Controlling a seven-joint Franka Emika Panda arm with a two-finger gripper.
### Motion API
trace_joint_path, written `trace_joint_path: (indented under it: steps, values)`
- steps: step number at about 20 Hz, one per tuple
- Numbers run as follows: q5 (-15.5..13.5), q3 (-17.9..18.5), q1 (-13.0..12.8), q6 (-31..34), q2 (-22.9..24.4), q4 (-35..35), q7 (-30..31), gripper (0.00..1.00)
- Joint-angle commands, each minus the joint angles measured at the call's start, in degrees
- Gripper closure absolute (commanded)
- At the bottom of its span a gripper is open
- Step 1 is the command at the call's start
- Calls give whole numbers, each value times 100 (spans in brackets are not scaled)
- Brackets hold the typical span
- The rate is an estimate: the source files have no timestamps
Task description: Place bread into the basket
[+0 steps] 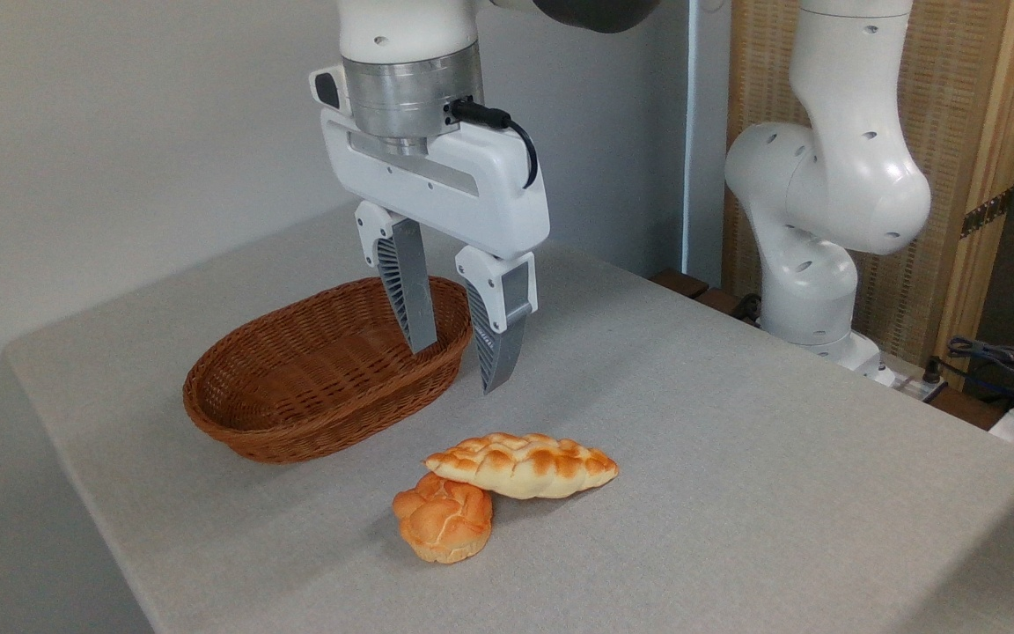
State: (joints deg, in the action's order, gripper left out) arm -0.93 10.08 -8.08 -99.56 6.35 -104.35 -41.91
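Observation:
The bread (523, 465), a long pale-yellow braided loaf with toasted bumps, lies on the grey table with its left end resting on a round bun. Left of it and farther back sits the reddish-brown wicker basket (326, 368), with nothing in it. My gripper (456, 370) hangs open in the air above the table, over the basket's right rim and behind the bread. Nothing is between its fingers. One finger (408, 295) shows in front of the basket's inside, the other finger (498, 339) just right of the rim.
A round orange-brown knotted bun (444, 518) sits under the loaf's left tip, near the table's front edge. The arm's white base (811, 282) stands at the back right. Cables (1000, 361) lie off the table's far right.

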Motion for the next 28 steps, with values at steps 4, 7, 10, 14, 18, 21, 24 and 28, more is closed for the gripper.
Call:
trace_joint_path:
  steps: [4,7,10,14,18,21,24,28]
  values:
    - [-56,117,-98,174,103,-103,-230,0]
    - [-56,126,-80,174,112,-103,-256,0]
    - [-47,82,-80,201,112,-103,-221,0]
    - [-38,108,-80,227,33,-103,-248,0]
    - [-47,90,-80,236,32,-103,-239,0]
    - [-65,108,-80,253,41,-103,-239,0]
    - [-56,90,-98,288,59,-112,-213,0]
    - [-47,82,-150,263,260,-471,-256,0]
